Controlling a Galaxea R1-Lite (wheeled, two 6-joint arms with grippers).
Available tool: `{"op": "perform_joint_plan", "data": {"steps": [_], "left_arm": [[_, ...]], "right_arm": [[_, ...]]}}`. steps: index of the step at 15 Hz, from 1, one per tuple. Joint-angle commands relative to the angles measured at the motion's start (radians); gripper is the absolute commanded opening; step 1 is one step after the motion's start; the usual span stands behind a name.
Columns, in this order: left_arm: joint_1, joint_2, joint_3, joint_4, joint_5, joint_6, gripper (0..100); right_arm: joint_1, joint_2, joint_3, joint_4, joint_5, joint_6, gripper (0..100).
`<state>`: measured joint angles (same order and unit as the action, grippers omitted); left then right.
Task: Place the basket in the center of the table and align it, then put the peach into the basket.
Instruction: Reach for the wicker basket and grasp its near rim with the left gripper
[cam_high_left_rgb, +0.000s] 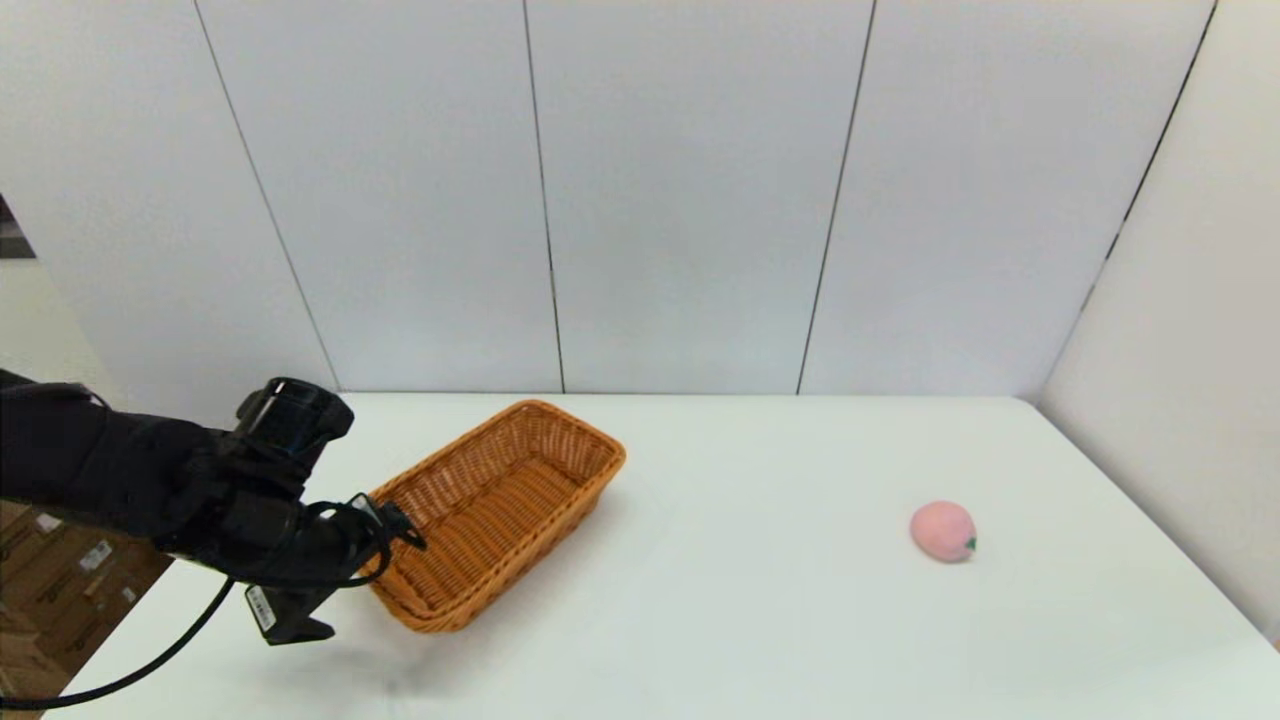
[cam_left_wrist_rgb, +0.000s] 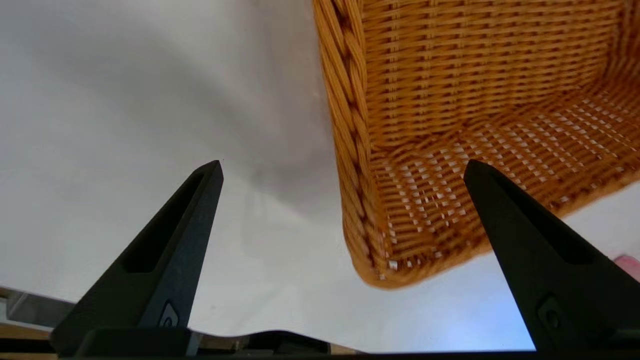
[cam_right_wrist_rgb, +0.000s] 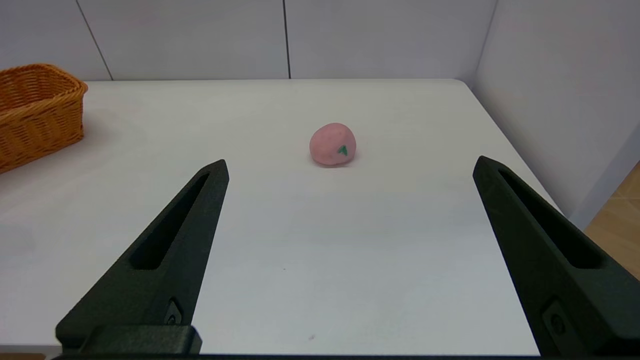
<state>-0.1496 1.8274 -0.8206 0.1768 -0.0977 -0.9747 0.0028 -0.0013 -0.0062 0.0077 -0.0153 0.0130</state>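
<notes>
White wall panels closed off the far side of the table (cam_high_left_rgb: 760, 620), which carried only two things. At about 9 o'clock from the table's middle lay the basket (cam_high_left_rgb: 497, 512), skewed, its long axis running from 7 toward 1 o'clock, so it was neither centred nor squared up. It held nothing; bare weave showed across its floor. The peach (cam_high_left_rgb: 943, 531) sat well apart at about 3 o'clock, alone on the white surface, green stem tip turned toward the robot.

The left claw (cam_left_wrist_rgb: 342, 167) hovered at the basket's near-left end with its fingers spread wide, one over the table outside the braided rim and the other over the inside. That straddle looked like preparation to pinch the wall and drag the basket toward the centre; no contact with the wicker could be seen.

The right claw (cam_right_wrist_rgb: 350, 165) hung well above the table's near right edge, equally wide open and gripping nothing, with the peach straight ahead between its fingers, probably waiting its turn.
</notes>
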Motion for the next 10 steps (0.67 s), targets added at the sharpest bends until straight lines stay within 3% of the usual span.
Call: {"op": "perform_joint_plan", "data": {"steps": [1,9,10], "left_arm": [[-0.001,0.079,-0.005,-0.054,-0.001,-0.013,100],[-0.001,0.147,-0.002,-0.168,-0.028,-0.012,100],[-0.001,0.150,0.000,-0.168,-0.039,-0.012,0]], "right_arm": [[0.000,0.001,0.000,0.000,0.000,0.001,100],[0.000,0.001,0.000,0.000,0.000,0.001,100],[0.000,0.001,0.000,0.000,0.000,0.001,100]]}}
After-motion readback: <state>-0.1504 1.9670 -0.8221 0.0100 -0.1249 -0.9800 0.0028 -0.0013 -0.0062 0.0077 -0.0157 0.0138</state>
